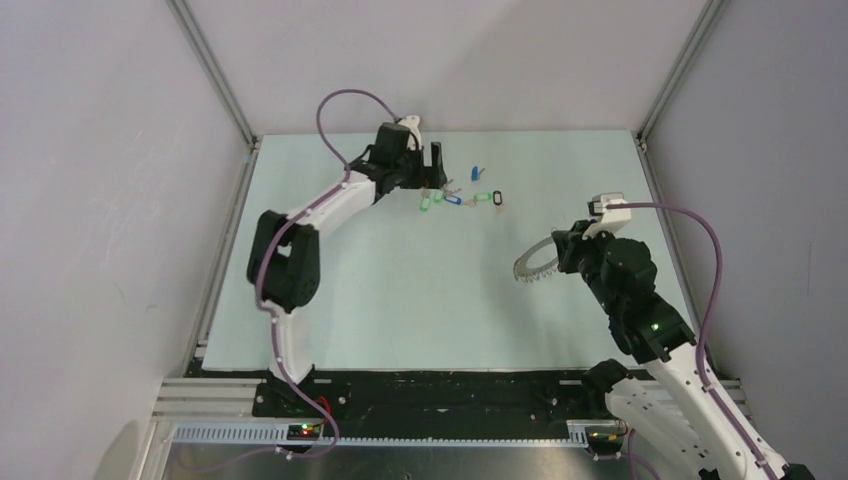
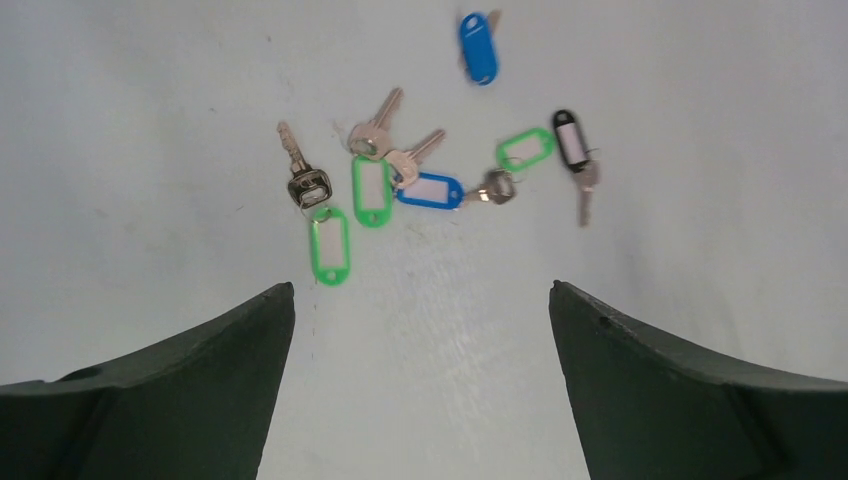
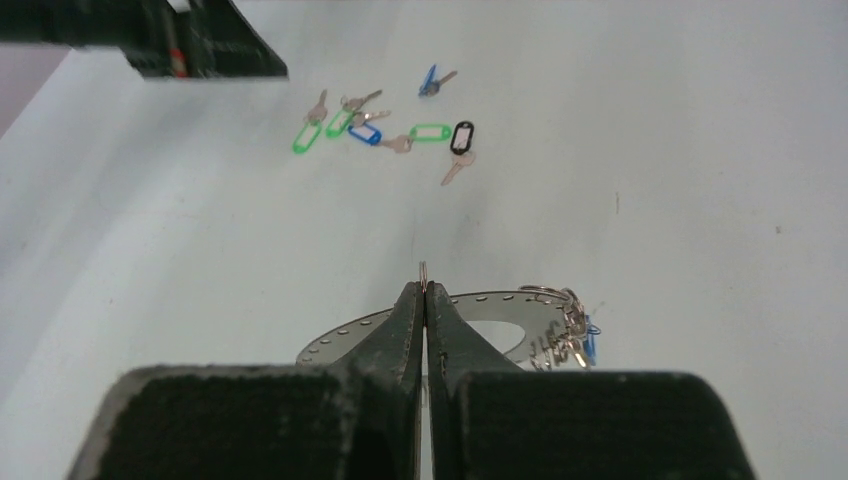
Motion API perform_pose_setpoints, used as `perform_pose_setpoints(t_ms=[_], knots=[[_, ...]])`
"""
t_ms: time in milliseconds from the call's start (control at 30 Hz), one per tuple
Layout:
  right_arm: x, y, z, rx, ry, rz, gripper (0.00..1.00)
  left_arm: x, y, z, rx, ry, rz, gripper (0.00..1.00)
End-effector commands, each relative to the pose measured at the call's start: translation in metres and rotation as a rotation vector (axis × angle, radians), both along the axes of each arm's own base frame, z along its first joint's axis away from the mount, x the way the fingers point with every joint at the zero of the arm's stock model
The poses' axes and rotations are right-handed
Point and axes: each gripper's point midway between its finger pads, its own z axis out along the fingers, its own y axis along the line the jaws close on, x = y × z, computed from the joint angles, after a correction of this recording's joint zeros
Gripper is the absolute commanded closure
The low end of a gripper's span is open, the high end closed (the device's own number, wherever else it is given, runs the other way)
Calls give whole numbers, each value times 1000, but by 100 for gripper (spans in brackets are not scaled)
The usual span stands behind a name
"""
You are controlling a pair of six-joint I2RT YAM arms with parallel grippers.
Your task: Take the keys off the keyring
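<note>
6 loose keys lie flat, long axes pointing various ways, below the left gripper, its jaws wide apart and empty. The right gripper is clamped tight on the keyring rim, the ring projecting leftward.

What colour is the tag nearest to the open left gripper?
Green; the tag shows best in the left wrist view.

**Table**: pale mint top, matt, lightly scuffed.
**Walls:** plain grey-white panels on the far side, left and right.
**Frame posts:** two aluminium bars rising from the far-left and far-right corners (both lean outward in the overhead view).
**Rail**: black strip along the table's near edge.
**Duct**: white slotted channel, nearer than the rail, running left to right.
</note>
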Motion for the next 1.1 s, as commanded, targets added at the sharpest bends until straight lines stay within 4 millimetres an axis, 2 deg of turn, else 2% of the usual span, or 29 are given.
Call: perform_pose_setpoints(t_ms=[0, 33, 67, 100, 133, 167, 200, 233, 267, 300, 333, 367, 400, 433, 467, 500, 600, 667, 700, 733, 767, 800, 833, 867, 900, 933, 967, 1033, 1067], knots=[[0, 17, 14, 36, -13, 84, 100, -20, 10, 115, -110, -201, 79, 0], [1, 21, 12, 33, -5, 99, 100, -28, 14, 112, -116, -186, 97, 0], [2, 28, 10, 33, 8, 130, 100, -35, 23, 132, -131, -221, 131, 0], [3, 33, 9, 36, 16, 150, 100, -42, 29, 126, -135, -203, 161, 0], [5, 41, 9, 42, 26, 184, 100, -50, 38, 145, -156, -236, 182, 0], [8, 47, 4, 39, 46, 198, 100, -64, 46, 154, -178, -244, 190, 0], [9, 55, 8, 54, 41, 228, 100, -74, 52, 145, -179, -222, 189, 0], [10, 65, 3, 50, 59, 257, 100, -85, 59, 167, -220, -259, 194, 0], [11, 72, 7, 55, 48, 276, 100, -93, 67, 165, -224, -255, 204, 0], [11, 86, 1, 44, 68, 308, 100, -108, 76, 190, -261, -306, 209, 0], [15, 91, 6, 40, 48, 306, 100, -115, 84, 186, -257, -307, 221, 0], [16, 103, -1, 17, 63, 316, 100, -129, 94, 208, -274, -366, 223, 0], [19, 111, 7, 18, 41, 328, 100, -135, 101, 205, -263, -375, 229, 0], [19, 127, 2, 5, 50, 356, 100, -148, 110, 220, -260, -425, 220, 0], [17, 139, 7, 10, 41, 384, 100, -153, 117, 221, -251, -435, 214, 0], [23, 150, 3, 6, 48, 395, 100, -166, 126, 230, -234, -467, 204, 0], [27, 189, 10, 19, 29, 463, 100, -184, 157, 232, -143, -503, 238, 0], [38, 219, 21, 37, -6, 505, 100, -196, 177, 226, -70, -504, 271, 0], [47, 239, 27, 46, -20, 532, 100, -202, 188, 229, -48, -528, 308, 0], [50, 251, 33, 56, -32, 551, 100, -204, 196, 222, -7, -524, 320, 0], [59, 271, 44, 73, -51, 585, 100, -208, 204, 224, 11, -542, 349, 0], [68, 287, 35, 65, -34, 602, 100, -210, 210, 219, 43, -540, 355, 0], [72, 298, 69, 105, -91, 621, 100, -213, 216, 220, 58, -550, 376, 0], [80, 308, 66, 103, -84, 624, 100, -214, 219, 218, 78, -552, 378, 0], [84, 312, 93, 133, -129, 629, 87, -215, 222, 218, 89, -554, 389, 0], [89, 317, 94, 134, -129, 626, 72, -215, 224, 218, 101, -554, 391, 0], [92, 317, 106, 144, -144, 619, 44, -215, 225, 218, 106, -556, 397, 0], [97, 311, 101, 132, -124, 590, 22, -215, 225, 218, 109, -555, 390, 0], [100, 303, 99, 131, -113, 557, 20, -214, 222, 218, 104, -552, 381, 0]])
